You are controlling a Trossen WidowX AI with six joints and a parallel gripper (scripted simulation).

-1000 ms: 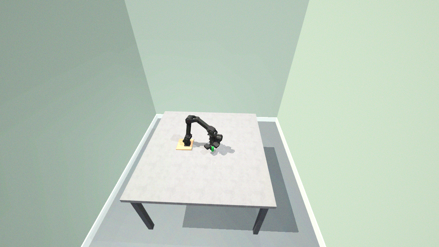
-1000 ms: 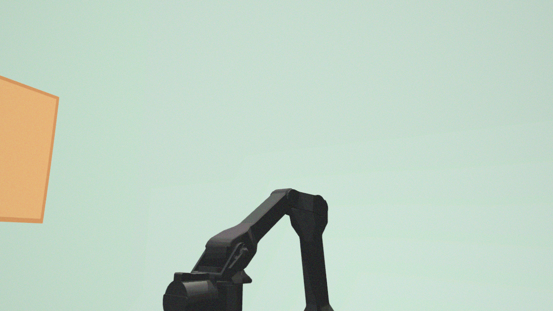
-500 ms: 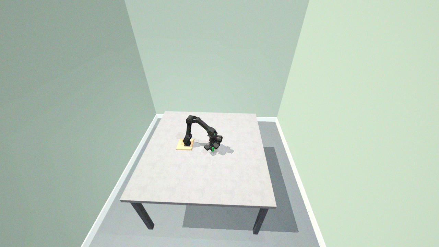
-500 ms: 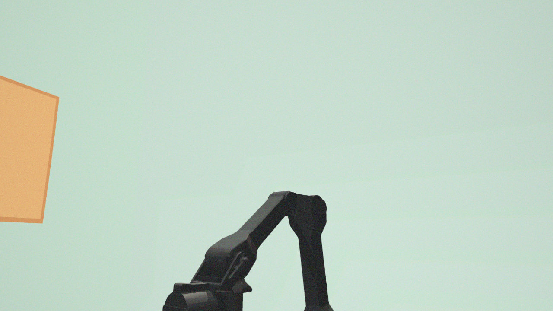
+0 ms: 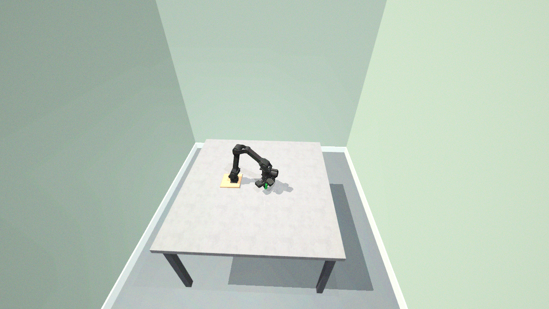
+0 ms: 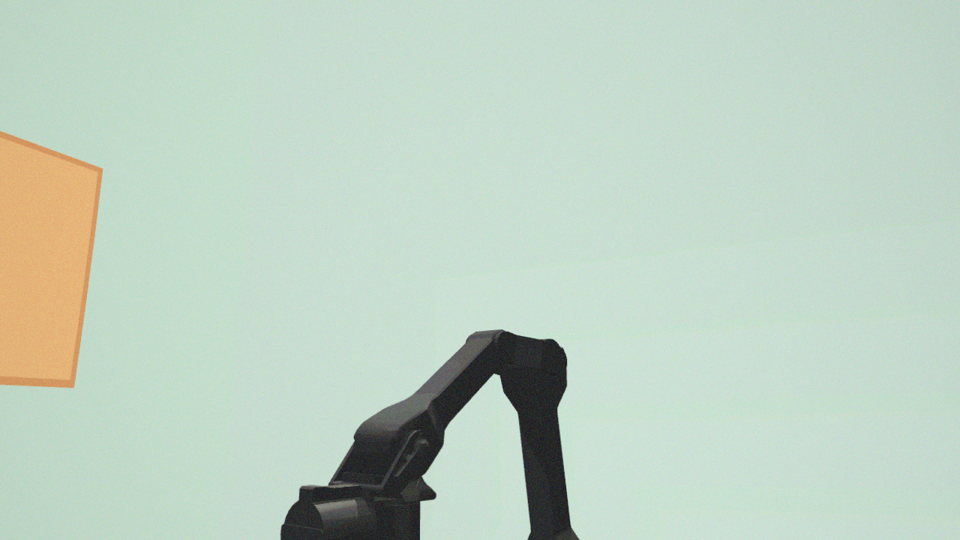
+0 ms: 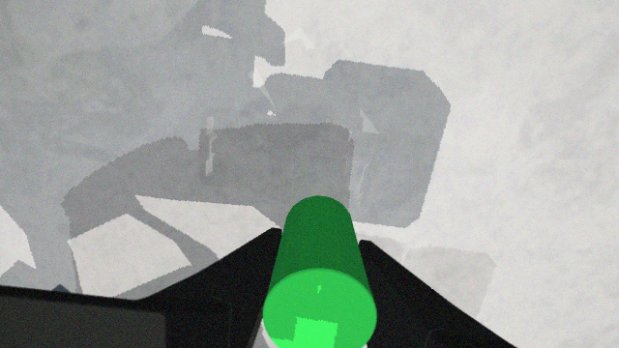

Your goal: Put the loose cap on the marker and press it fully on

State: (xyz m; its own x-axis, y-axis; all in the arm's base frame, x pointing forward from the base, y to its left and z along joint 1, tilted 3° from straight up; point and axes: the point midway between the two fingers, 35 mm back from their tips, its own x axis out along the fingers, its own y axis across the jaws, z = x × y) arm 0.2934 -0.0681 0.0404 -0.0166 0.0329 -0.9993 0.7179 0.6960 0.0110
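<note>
The green cap (image 5: 266,186) (image 7: 319,246) is a short cylinder standing upright on the table (image 5: 245,222). My gripper (image 7: 319,245) is shut on it, with one black finger against each side of the cap in the wrist view. In the top view the gripper reaches down over the cap from behind. The cap's lower part and the table under it are partly hidden by its own top in the wrist view. The marker cannot be made out in any view. A small dark corner (image 7: 60,288) shows above the left finger's edge, perhaps the holder block. The exterior view does not show the fingers.
The arm (image 5: 251,155) (image 6: 469,376) stands on a wooden base plate (image 5: 226,185) to the left of the cap. The table's edges lie well away from the gripper. An orange panel (image 6: 40,268) shows at the left of the exterior view. Arm shadows fall around the cap.
</note>
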